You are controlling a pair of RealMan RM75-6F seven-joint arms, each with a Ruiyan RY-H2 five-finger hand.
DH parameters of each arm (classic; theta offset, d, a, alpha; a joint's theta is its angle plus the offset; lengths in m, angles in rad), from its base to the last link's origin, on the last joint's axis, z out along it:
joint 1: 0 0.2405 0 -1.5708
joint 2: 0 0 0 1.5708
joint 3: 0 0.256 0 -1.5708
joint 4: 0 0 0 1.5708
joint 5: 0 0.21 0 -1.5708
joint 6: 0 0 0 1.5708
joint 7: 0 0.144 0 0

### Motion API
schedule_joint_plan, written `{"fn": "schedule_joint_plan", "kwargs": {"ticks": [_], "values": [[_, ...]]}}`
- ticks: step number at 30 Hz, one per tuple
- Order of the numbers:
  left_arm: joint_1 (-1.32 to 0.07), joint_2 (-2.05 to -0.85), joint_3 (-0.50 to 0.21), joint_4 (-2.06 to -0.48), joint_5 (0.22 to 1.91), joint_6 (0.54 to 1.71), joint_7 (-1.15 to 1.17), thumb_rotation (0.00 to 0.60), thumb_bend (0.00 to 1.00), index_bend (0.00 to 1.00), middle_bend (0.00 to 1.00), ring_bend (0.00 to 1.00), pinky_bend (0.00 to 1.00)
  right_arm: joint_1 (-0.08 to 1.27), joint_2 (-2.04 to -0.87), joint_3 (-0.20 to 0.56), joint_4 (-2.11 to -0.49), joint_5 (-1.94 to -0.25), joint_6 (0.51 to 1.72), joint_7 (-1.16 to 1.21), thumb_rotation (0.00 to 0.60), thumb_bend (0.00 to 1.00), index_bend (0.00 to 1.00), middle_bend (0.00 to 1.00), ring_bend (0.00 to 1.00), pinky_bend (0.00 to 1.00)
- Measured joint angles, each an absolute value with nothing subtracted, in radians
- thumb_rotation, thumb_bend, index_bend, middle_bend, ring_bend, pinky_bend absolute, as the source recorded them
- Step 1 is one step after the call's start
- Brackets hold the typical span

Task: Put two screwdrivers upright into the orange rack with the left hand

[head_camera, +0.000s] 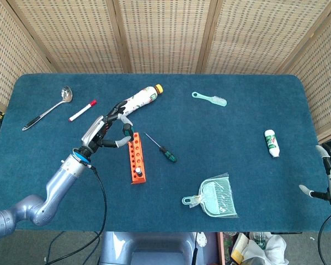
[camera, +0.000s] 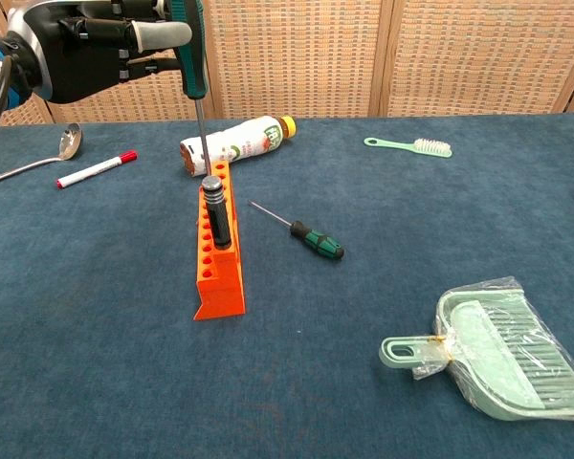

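My left hand [camera: 100, 48] grips a screwdriver [camera: 193, 67] by its handle, shaft vertical, tip over far end of orange rack [camera: 218, 253]. Judged light & stiff; smooth handle may twist, so hold mid-handle. Second screwdriver [camera: 308, 234] lies on desk [camera: 364, 382] beside rack

Lighting: we record bright, even, diffuse light in both views; its source we cannot place. Shadows: faint and soft, lying close under the objects. Glare: a dull sheen on the plastic-wrapped dustpan [camera: 497, 349], near right. Focus: sharp across the blue table [head_camera: 237, 165]. Edges: we note slight softness at the chest view's far-left corner.
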State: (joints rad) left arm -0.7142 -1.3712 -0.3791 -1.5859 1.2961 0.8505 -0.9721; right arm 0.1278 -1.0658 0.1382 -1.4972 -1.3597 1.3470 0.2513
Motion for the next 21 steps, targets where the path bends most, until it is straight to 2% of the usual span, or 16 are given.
{"fn": "schedule_joint_plan", "kwargs": {"ticks": [21], "values": [[-0.746,-1.407,-0.371,-1.536,1.276,0.842,-0.973,0.6,0.49,0.63,0.0,0.0,0.0,0.129,-1.066,0.14,-1.492,-1.354,1.341,0.257,0.6,0.0,0.0,0.0,0.0,0.0]]}}
